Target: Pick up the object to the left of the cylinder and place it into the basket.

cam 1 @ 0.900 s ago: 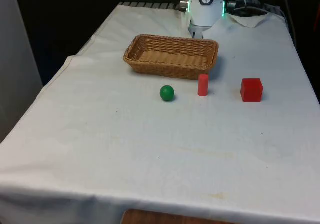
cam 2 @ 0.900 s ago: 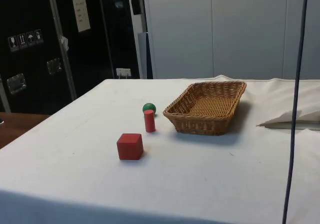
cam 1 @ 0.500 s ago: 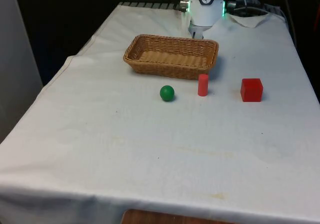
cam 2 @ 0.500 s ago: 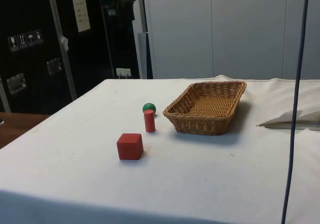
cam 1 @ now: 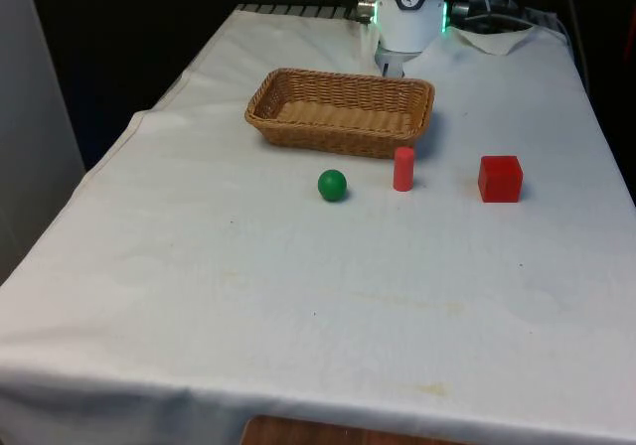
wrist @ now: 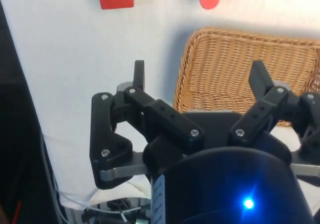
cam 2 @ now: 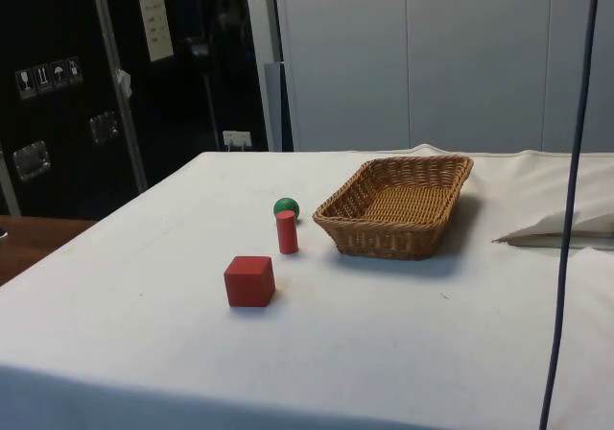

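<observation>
The green ball (cam 1: 332, 185) lies on the white cloth of the table (cam 1: 298, 296), near the middle of it, closer to the far edge than to the near edge. It is free; nothing touches it. In the front view the red cylinder (cam 1: 402, 169) stands upright at the ball's right, near it but apart. In the side view the ball (cam 2: 286, 206) is just behind the cylinder (cam 2: 287, 232).

The wicker basket (cam 1: 341, 110) sits just behind both of them, toward the far edge of the table, and has nothing inside. The cylinder is close to the basket's near wall and does not touch it. The red cube (cam 1: 500, 179) rests further to the front view's right, nearer to that side edge of the table, well apart from the ball.

The gripper (wrist: 200, 79) hangs high over the far end of the table, above the edge of the basket (wrist: 240, 69), with its fingers (wrist: 138, 74) spread wide and nothing between them.
</observation>
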